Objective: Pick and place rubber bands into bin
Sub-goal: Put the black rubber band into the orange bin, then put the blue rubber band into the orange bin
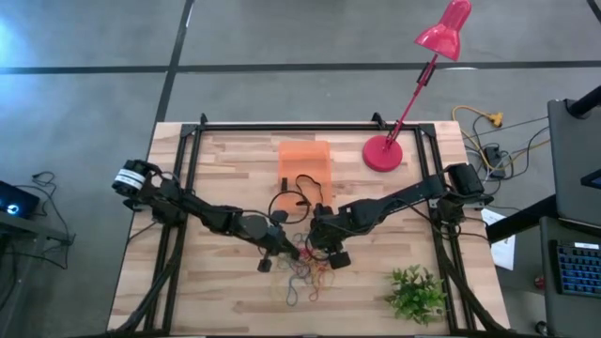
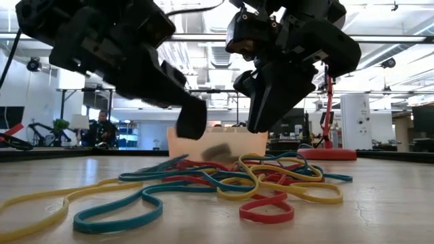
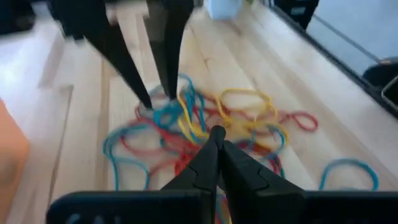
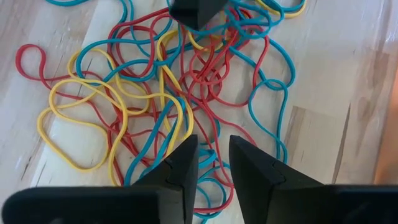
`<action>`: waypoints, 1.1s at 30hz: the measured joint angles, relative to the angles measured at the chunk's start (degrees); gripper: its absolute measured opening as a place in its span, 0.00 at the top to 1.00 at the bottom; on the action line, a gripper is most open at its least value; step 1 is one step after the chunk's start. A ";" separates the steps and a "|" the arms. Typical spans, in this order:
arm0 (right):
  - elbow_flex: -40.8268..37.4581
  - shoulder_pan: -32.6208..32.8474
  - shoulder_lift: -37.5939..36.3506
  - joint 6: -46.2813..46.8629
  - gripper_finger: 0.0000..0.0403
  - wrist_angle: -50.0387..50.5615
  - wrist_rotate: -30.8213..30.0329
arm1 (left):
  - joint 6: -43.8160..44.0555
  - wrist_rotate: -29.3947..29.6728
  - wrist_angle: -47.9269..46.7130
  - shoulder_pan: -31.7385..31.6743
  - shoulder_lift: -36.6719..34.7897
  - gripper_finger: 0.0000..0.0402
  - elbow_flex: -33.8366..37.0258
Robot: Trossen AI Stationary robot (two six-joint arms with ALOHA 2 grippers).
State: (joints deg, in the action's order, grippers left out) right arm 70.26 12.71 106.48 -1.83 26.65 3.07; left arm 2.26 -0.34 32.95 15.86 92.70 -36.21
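Grey floor (image 1: 94,56), red lamp (image 1: 445,28), seated person (image 2: 102,127).

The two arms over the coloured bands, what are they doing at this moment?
Both arms work over the pile of rubber bands on the wooden table. The left gripper is shut with its tip above the pile; whether it holds a band is unclear. The right gripper hovers over the same pile, fingers slightly apart, holding nothing visible. The orange bin sits behind the pile.

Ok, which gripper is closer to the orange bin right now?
Right. The right gripper hangs over the near edge of the rubber bands, below the bin. The left gripper sits slightly farther out, shut at the pile's left side.
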 joint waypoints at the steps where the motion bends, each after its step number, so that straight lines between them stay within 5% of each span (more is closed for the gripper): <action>1: 0.00 0.04 0.00 0.00 0.79 -0.01 0.00 | -0.45 0.90 0.97 0.04 -0.06 1.00 -0.04; 17: -0.33 1.17 0.00 0.40 0.81 0.02 0.06 | -10.44 27.64 -1.29 -6.46 -8.77 1.00 -0.17; 23: -0.33 1.42 0.00 0.58 0.80 -0.04 0.06 | -6.06 27.76 -8.89 -14.06 -8.95 1.00 -0.15; 26: -0.33 1.41 0.00 0.59 0.79 -0.05 0.04 | -4.30 23.36 -11.38 -16.37 -8.65 0.99 -0.13; 33: -0.44 1.42 0.00 0.47 0.78 -0.20 0.00 | -4.13 18.78 -11.41 -17.18 -8.65 0.81 -0.20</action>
State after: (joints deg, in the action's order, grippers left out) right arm 69.82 14.13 106.48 -1.37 26.45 3.07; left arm -1.87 18.45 21.54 -1.32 84.05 -36.40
